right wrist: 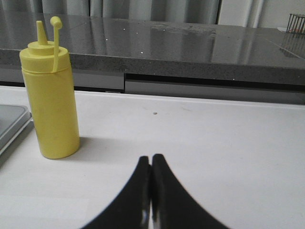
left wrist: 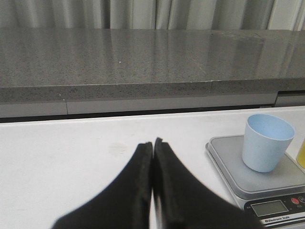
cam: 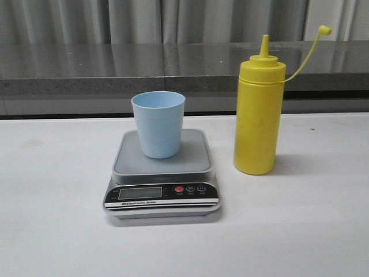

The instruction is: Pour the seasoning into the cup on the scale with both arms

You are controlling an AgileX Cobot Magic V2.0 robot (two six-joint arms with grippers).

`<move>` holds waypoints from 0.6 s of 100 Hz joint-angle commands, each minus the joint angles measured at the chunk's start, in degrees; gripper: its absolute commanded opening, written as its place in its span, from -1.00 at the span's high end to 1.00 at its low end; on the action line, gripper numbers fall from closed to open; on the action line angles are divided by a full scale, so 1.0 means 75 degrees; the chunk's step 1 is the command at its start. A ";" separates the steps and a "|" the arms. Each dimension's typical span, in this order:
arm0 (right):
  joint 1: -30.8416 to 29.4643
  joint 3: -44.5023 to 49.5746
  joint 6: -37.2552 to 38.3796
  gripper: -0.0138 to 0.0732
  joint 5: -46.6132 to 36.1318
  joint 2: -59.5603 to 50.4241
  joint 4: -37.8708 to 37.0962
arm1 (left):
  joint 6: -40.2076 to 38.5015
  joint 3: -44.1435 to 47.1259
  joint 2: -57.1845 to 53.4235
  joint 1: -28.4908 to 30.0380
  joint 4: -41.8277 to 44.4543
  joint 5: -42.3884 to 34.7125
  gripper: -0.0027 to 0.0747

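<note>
A light blue cup [cam: 158, 123] stands upright on the platform of the silver-grey scale [cam: 162, 170] at the table's middle. Just right of the scale stands the yellow seasoning bottle [cam: 258, 112], upright, its small cap dangling off on a thin tether. Neither arm shows in the front view. My left gripper [left wrist: 153, 142] is shut and empty, to the left of the scale [left wrist: 267, 183] and the cup [left wrist: 266, 149]. The right gripper [right wrist: 151, 158] is also shut with nothing in it, to the right of the seasoning bottle [right wrist: 50, 98] and apart from it.
A dark grey stone ledge [cam: 173, 66] runs along the back of the white table [cam: 52, 202], with curtains behind it. A wire basket [right wrist: 296, 23] sits on the ledge far to the right.
</note>
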 commanded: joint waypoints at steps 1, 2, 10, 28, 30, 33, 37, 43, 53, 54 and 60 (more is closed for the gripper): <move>-0.0046 -0.0153 -0.0046 0.84 -0.0664 -0.0157 -0.0025 | -0.0058 -0.0211 0.0082 0.0024 -0.0060 -0.0583 0.98; -0.0046 -0.0153 -0.0046 0.84 -0.0664 -0.0157 -0.0025 | -0.0058 -0.0211 0.0082 0.0024 -0.0060 -0.0583 0.98; -0.0046 -0.0153 -0.0046 0.84 -0.0664 -0.0157 -0.0025 | -0.0058 -0.0211 0.0082 0.0024 -0.0060 -0.0583 0.98; -0.0046 -0.0153 -0.0046 0.84 -0.0664 -0.0157 -0.0025 | -0.0058 -0.0163 0.0082 0.0024 0.0389 -0.0598 0.98; -0.0046 -0.0153 -0.0046 0.84 -0.0664 -0.0157 -0.0025 | -0.0058 -0.0126 0.0082 0.0024 0.0470 -0.0618 0.98; -0.0046 -0.0153 -0.0046 0.84 -0.0664 -0.0157 -0.0025 | -0.0058 -0.0057 0.0082 0.0024 0.0582 -0.0659 0.98; -0.0046 -0.0153 -0.0046 0.84 -0.0664 -0.0157 -0.0025 | -0.0058 0.0076 0.0082 0.0024 0.0707 -0.0769 0.98; -0.0046 -0.0153 -0.0046 0.84 -0.0664 -0.0157 -0.0025 | -0.0058 0.0309 0.0069 0.0024 0.0815 -0.1090 0.98; -0.0046 -0.0153 -0.0046 0.84 -0.0664 -0.0157 -0.0025 | -0.0058 0.0890 -0.0035 0.0024 0.0983 -0.1851 0.98; -0.0046 -0.0153 -0.0046 0.84 -0.0664 -0.0157 -0.0025 | -0.0058 0.0930 -0.0048 0.0024 0.0981 -0.1909 0.98; -0.0046 -0.0153 -0.0046 0.84 -0.0664 -0.0157 -0.0025 | -0.0058 0.1309 -0.0196 0.0024 0.1024 -0.2390 0.98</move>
